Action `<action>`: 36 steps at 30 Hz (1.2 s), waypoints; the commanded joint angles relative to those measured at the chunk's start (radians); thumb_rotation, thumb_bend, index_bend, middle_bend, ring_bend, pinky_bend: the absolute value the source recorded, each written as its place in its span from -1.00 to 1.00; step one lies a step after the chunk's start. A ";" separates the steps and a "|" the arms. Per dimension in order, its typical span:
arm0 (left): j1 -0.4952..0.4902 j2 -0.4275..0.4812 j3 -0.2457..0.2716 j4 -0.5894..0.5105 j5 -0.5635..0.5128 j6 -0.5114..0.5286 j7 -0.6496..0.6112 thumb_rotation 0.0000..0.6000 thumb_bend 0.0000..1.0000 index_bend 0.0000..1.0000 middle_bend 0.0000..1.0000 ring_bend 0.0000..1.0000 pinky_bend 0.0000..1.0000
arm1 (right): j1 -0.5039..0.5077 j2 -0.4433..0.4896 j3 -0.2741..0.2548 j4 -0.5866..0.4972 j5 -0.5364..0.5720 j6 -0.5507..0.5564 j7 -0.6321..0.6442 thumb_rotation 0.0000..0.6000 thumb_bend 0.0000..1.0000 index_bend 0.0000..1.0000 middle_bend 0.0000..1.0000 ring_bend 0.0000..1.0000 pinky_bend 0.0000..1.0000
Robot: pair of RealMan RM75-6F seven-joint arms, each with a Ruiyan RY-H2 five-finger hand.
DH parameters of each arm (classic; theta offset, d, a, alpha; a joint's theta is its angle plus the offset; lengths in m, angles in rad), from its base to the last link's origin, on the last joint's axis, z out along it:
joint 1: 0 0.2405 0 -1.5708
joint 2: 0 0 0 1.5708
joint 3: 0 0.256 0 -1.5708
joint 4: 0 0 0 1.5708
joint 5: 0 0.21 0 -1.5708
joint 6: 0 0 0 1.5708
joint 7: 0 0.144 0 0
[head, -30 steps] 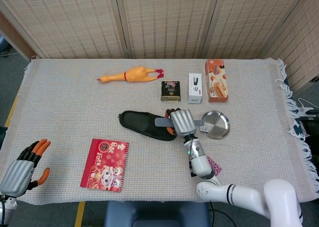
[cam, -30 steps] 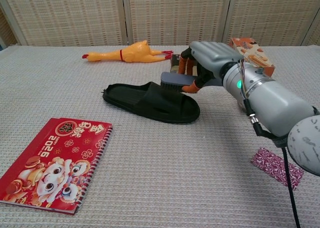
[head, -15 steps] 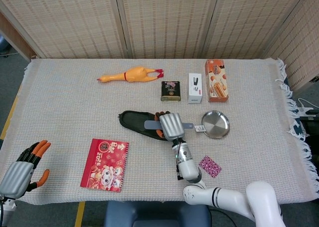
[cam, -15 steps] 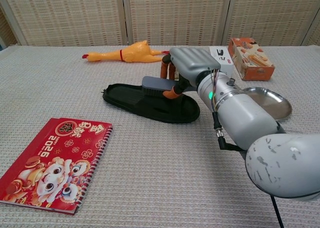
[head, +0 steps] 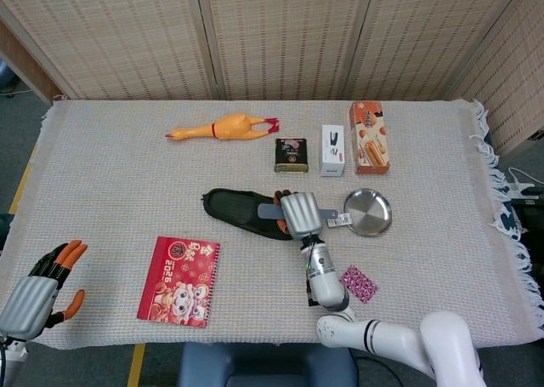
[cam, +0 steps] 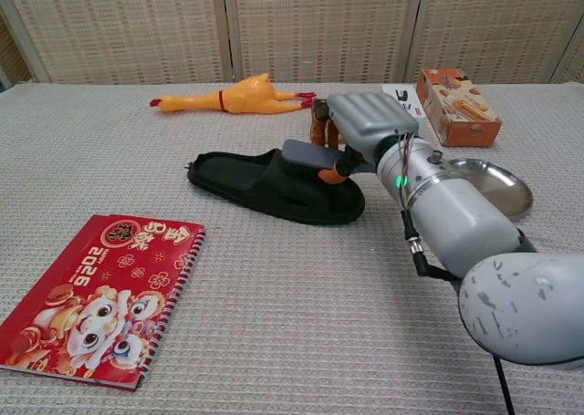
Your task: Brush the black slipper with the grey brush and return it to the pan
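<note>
Right hand (cam: 358, 128) clamped on the flat grey plastic brush (cam: 308, 153), bristles over the strap of the soft black rubber slipper (cam: 274, 186) lying mid-counter. The slipper probably flexes and slides under pressure. The round steel pan (head: 368, 212) lies just right. Left hand (head: 38, 287) rests idle, fingers apart, holding nothing.
</note>
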 commanded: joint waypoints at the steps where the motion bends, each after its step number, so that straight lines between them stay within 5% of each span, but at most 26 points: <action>1: 0.001 -0.002 0.001 0.000 0.001 0.000 0.003 1.00 -0.04 -1.00 -1.00 -1.00 -0.75 | -0.011 0.014 -0.007 -0.005 0.000 -0.004 -0.001 1.00 -0.42 0.81 0.23 0.20 0.72; 20: 0.008 0.007 -0.001 -0.002 -0.003 0.012 -0.009 1.00 -0.04 -1.00 -1.00 -1.00 -0.75 | 0.037 -0.042 0.039 -0.003 0.007 -0.019 -0.025 1.00 -0.42 0.81 0.23 0.20 0.72; 36: 0.003 -0.008 0.000 -0.004 -0.003 -0.004 0.021 1.00 -0.04 -1.00 -1.00 -1.00 -0.74 | -0.018 0.044 -0.003 -0.027 0.030 -0.051 -0.058 1.00 -0.42 0.81 0.23 0.20 0.72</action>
